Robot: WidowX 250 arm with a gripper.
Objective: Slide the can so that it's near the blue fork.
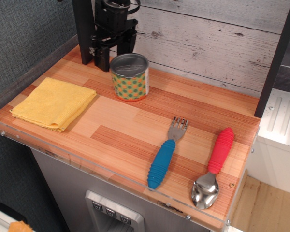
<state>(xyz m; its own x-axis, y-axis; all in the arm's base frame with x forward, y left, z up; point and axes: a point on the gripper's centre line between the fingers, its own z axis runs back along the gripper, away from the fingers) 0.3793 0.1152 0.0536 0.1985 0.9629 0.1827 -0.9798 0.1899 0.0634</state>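
Your can (130, 76) stands upright near the table's (121, 128) back wall, well apart from the blue fork (165, 153) by the front edge; bare wood lies between them. The pincer (114, 47) sits just behind the can, fingers apart, its top cropped.

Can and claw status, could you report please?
Claw behind the can, jaws open. Can upright, well short of the blue fork. Bare wood between them, nothing blocking.

Bright, even light; sharp focus, soft shadows, slight glare.
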